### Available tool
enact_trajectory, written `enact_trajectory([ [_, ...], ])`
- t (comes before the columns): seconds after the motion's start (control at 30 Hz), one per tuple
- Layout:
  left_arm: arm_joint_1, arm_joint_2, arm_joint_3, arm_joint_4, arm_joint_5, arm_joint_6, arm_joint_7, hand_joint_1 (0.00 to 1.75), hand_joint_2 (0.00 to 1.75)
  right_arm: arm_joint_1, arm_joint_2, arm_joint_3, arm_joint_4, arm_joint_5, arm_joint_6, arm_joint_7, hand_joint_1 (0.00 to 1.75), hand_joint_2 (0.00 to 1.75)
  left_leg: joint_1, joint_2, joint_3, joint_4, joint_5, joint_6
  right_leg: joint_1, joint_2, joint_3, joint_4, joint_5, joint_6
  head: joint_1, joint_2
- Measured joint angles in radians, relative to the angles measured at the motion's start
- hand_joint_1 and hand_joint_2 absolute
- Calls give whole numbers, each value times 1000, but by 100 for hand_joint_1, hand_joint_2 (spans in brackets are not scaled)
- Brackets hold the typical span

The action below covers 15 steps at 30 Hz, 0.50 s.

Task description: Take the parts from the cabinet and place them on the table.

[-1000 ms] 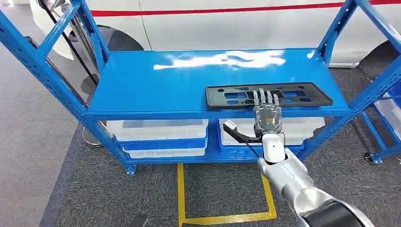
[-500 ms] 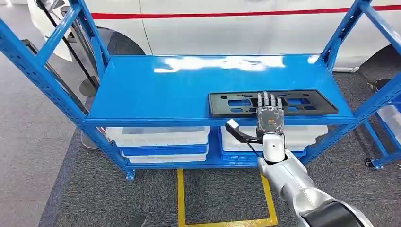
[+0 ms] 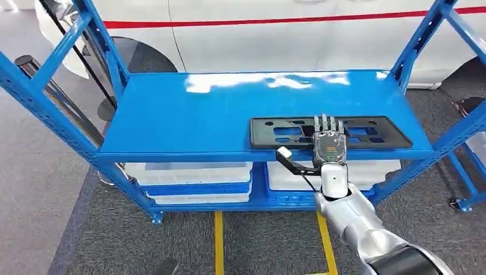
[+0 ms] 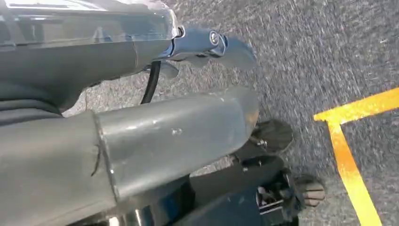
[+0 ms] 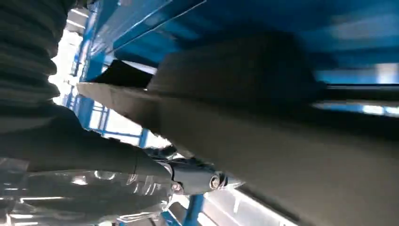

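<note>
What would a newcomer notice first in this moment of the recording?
The bright blue shelving rack fills the head view, with a flat black plastic part lying near the front right of its top shelf. The robot's right hand lies on that part, fingers stretched flat over it. White bins sit on the shelf below.

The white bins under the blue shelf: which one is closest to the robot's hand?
The white bin on the right. It sits just behind the right hand, whose wrist crosses in front of it. The left bin lies off to the side, under the bare part of the shelf.

Glossy blue metal shelf (image 3: 189,123); matt black plastic part (image 3: 286,132); rough grey carpet (image 3: 114,240)
</note>
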Motion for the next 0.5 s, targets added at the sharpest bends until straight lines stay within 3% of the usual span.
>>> enact_trajectory([
  [0.03,0,0,0,0,0,0,-1,0,0,0,1,0,0,0,0,-1,0,175,1,1,-10,32,-14,-5,0,0,7,-3,-3,-5,-1,0],
  [0.07,-1,0,0,0,0,0,-2,0,0,1,4,0,0,0,0,-1,0,175,1,0,-42,95,-42,-9,0,0,12,-3,-6,-11,-3,0],
  [0.1,-2,0,0,0,0,-1,-2,0,0,3,4,0,0,1,0,-1,19,175,3,1,-89,179,-77,-13,1,0,16,-3,-9,-14,-2,0],
  [0.13,-1,0,0,0,0,-3,-5,0,0,5,4,0,0,1,2,-1,133,175,4,1,-139,264,-105,-16,2,0,18,-3,-11,-16,-2,0],
  [0.17,0,0,0,0,3,-10,-11,0,0,6,4,0,1,1,4,-1,164,175,4,1,-174,313,-110,-16,2,1,21,-3,-14,-17,-3,0],
  [0.2,2,0,1,0,6,-16,-17,0,0,9,4,0,1,0,8,-3,162,175,4,1,-183,311,-89,-15,2,4,25,-3,-17,-16,-2,0],
  [0.23,2,0,1,0,6,-21,-22,0,0,12,4,0,1,-3,10,-3,169,175,4,1,-172,266,-48,-14,2,6,29,-3,-19,-15,-3,0],
  [0.3,-1,0,2,0,6,-23,-29,0,0,18,5,0,1,-5,13,-5,175,175,3,1,-96,83,53,-6,2,8,36,-2,-24,-11,-3,0],
  [0.33,-2,0,3,0,7,-24,-32,0,0,21,5,0,1,-8,15,-8,171,175,3,4,-66,12,69,0,3,8,37,-1,-26,-7,-2,0],
  [0.4,-4,0,6,0,8,-27,-37,0,0,22,2,-4,5,-12,17,-12,173,175,1,0,-63,-2,72,6,12,11,30,5,-31,2,0,0],
  [0.43,-2,-2,6,0,9,-29,-39,0,0,24,2,-4,6,-13,17,-15,171,175,0,0,-66,-1,72,2,13,12,29,3,-30,-12,-1,0],
  [0.5,-1,0,8,0,9,-31,-41,0,0,26,0,-7,6,-13,16,-16,175,175,-4,0,-68,-1,74,7,9,14,27,-1,-24,-3,-1,0],
])
